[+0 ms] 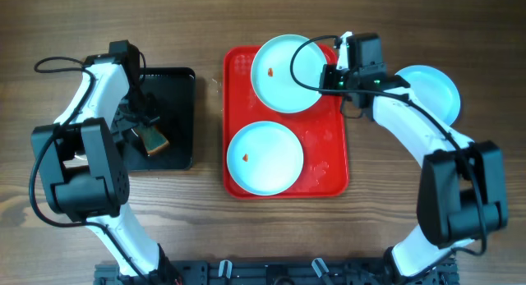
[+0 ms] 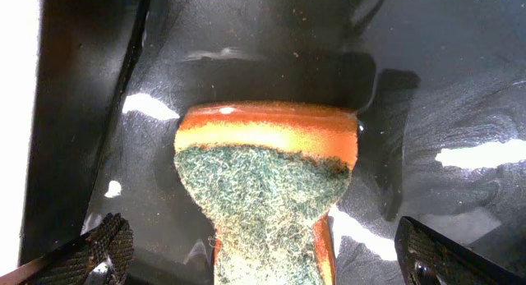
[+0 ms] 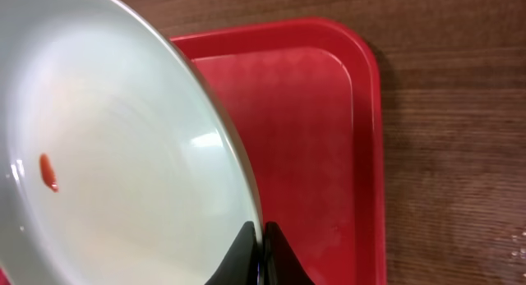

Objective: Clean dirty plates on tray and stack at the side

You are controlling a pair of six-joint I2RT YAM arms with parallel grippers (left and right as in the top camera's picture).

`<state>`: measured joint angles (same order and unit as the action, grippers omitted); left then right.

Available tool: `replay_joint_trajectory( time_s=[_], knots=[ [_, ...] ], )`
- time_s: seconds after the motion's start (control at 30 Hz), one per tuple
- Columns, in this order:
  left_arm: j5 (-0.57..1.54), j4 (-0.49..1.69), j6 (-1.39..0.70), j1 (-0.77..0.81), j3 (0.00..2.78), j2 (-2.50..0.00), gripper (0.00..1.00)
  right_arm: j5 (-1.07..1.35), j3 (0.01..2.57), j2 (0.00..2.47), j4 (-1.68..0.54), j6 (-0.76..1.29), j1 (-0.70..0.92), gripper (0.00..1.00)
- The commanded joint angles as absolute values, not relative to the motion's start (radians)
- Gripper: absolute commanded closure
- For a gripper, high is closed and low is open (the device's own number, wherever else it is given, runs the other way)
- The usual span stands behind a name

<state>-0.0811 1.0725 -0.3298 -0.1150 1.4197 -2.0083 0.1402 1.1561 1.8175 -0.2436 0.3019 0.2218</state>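
The red tray (image 1: 329,166) lies mid-table. A pale-blue plate (image 1: 283,75) with an orange-red spot sits over the tray's far end, overhanging the far rim. My right gripper (image 1: 332,78) is shut on this plate's right rim. In the right wrist view the fingers (image 3: 263,245) pinch the plate's edge (image 3: 123,153) above the tray (image 3: 320,153). A second spotted plate (image 1: 265,158) lies flat at the tray's near end. A third plate (image 1: 434,92) lies on the table to the right. My left gripper (image 1: 146,125) is open over a sponge (image 2: 263,178), fingers (image 2: 263,250) either side, not touching.
The green-and-orange sponge (image 1: 154,140) lies in a wet black tray (image 1: 177,88) left of the red tray. The right arm crosses over part of the third plate. Bare wooden table (image 1: 394,203) surrounds both trays.
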Motion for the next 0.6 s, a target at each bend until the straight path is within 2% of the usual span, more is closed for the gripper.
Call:
replay_joint_trajectory(
  time_s=[0.0, 0.13, 0.17, 0.2, 0.27, 0.33, 0.43, 0.57],
  knots=[
    [-0.087, 1.072, -0.321, -0.114, 1.417, -1.991, 0.00, 0.127, 1.174, 1.871, -0.222, 0.348, 0.242, 0.96],
    [-0.088, 1.072, -0.321, -0.114, 1.417, -1.991, 0.00, 0.130, 1.174, 1.875, -0.205, 0.351, 0.250, 0.95],
    [-0.087, 1.072, -0.321, -0.114, 1.417, -1.991, 0.00, 0.131, 1.174, 1.875, -0.199, 0.350, 0.250, 0.89],
    [-0.087, 1.072, -0.321, -0.114, 1.417, -1.991, 0.00, 0.131, 1.174, 1.875, -0.194, 0.345, 0.250, 0.77],
    [-0.087, 1.072, -0.321, -0.114, 1.417, -1.991, 0.00, 0.131, 1.174, 1.874, -0.184, 0.340, 0.250, 0.66],
    [-0.087, 1.072, -0.321, -0.114, 1.417, -1.991, 0.00, 0.142, 1.174, 1.865, -0.186, 0.340, 0.250, 0.61],
    [-0.087, 1.072, -0.321, -0.114, 1.417, -1.991, 0.00, 0.254, 1.174, 1.809, -0.239, 0.340, 0.247, 0.59],
    [-0.087, 1.072, -0.321, -0.114, 1.417, -1.991, 0.00, 0.369, 1.174, 1.707, -0.451, 0.313, 0.248, 0.61]
  ],
)
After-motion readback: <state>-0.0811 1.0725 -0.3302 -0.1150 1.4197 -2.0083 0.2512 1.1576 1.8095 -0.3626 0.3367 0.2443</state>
